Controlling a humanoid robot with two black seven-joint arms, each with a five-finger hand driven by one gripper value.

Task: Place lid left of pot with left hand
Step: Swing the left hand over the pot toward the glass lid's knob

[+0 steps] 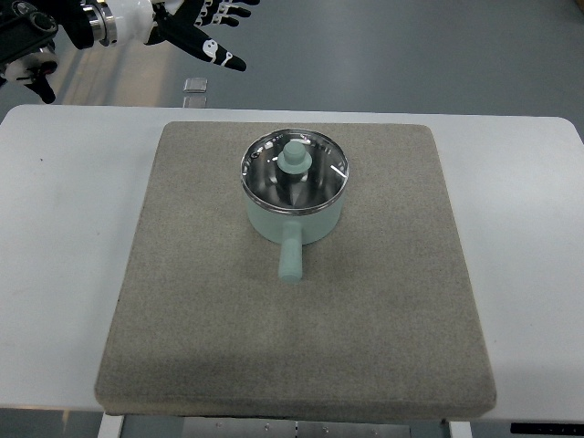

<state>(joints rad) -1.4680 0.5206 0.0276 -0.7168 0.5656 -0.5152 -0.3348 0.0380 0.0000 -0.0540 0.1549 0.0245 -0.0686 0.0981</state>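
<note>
The lid (295, 172) is seated on the pot (294, 210), on the mat (182, 319). It is judged light, rigid, slippery glass, best pinched at its knob (294, 155). The left robot hand (205, 27) is held released, fingers spread, far off

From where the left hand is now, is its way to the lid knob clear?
Probably yes. The left hand hangs open above the table's far edge, up-left of the pot. The lid sits on the pot with its knob exposed, and nothing lies between them.
</note>
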